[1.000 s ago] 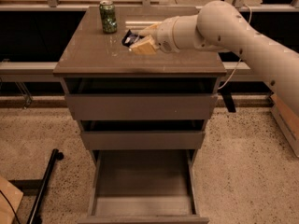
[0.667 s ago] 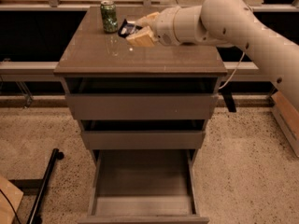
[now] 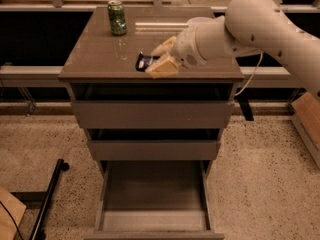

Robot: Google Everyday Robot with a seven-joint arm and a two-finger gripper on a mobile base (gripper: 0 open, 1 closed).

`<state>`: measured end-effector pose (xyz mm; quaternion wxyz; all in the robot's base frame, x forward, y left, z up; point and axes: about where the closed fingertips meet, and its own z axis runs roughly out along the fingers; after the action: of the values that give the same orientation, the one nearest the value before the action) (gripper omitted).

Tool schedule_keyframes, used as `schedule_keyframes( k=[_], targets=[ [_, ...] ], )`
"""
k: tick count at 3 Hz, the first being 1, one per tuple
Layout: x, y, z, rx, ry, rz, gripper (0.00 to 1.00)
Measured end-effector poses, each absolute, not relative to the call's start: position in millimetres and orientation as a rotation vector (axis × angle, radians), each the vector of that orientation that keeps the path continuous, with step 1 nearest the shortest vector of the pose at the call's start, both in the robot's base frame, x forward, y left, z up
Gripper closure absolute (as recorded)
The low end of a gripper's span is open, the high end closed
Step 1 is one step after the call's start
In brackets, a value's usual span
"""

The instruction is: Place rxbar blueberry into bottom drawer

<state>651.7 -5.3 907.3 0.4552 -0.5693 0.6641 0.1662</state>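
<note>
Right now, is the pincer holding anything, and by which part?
The pincer, over the front of the cabinet top, holds the rxbar blueberry by the end nearest the arm; the other end sticks out.

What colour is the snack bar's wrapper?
Dark navy, camera view; gripper holds the rxbar blueberry at the cabinet's front edge.

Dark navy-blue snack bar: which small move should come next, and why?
Probably carry it forward past the front edge of the brown cabinet top: the gripper holds the dark navy-blue snack bar over that top, and the open grey bottom drawer lies below, farther out.
</note>
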Motion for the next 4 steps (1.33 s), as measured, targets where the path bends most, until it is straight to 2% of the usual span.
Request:
schedule_keyframes(
  k=[1, 3, 4],
  targets=[
    [612, -27, 865, -1.444, 1.771, 0.454, 1.0],
    [609, -18, 860, -1.518, 1.76, 0.433, 1.0],
    [611, 4, 830, -1.585, 1.722, 0.412, 1.0]
  ],
)
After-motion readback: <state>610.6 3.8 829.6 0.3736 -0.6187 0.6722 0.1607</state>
